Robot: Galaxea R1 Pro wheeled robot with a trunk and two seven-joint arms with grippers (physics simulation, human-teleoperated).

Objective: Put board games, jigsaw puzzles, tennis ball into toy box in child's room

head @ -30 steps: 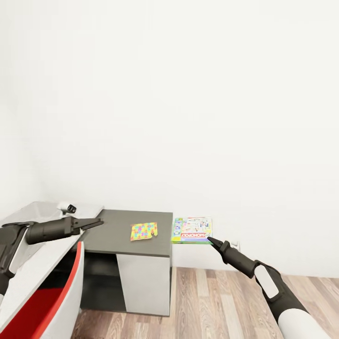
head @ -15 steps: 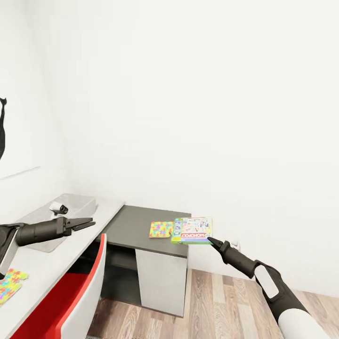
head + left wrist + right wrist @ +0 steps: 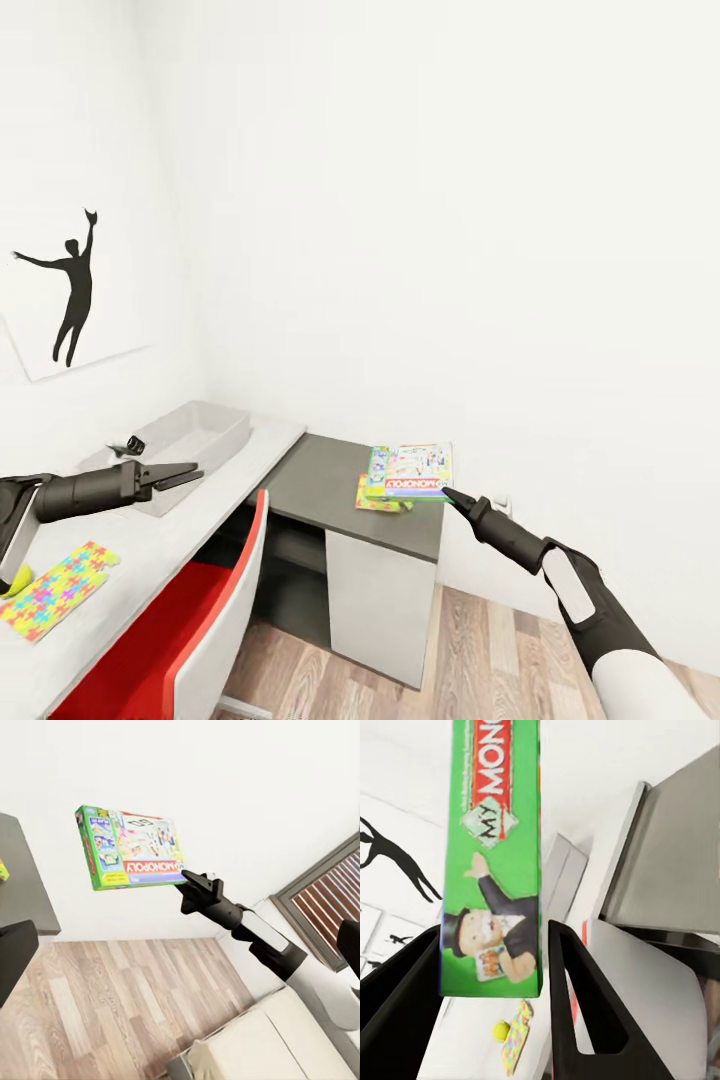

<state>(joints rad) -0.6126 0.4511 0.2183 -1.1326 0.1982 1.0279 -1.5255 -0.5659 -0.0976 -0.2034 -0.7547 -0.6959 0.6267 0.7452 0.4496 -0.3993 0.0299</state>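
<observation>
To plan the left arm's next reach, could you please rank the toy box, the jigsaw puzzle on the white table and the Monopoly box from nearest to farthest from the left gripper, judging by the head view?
1. Toy box, on the white table just beyond the left gripper.
2. Jigsaw puzzle, flat on the table, back beside the forearm.
3. Monopoly box, far across, held in the right gripper.

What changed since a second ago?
Mostly the camera swung left: a wall picture, a puzzle and a ball on the white desk came into view. The right tool still holds the game box; the left tool stays empty.
</observation>
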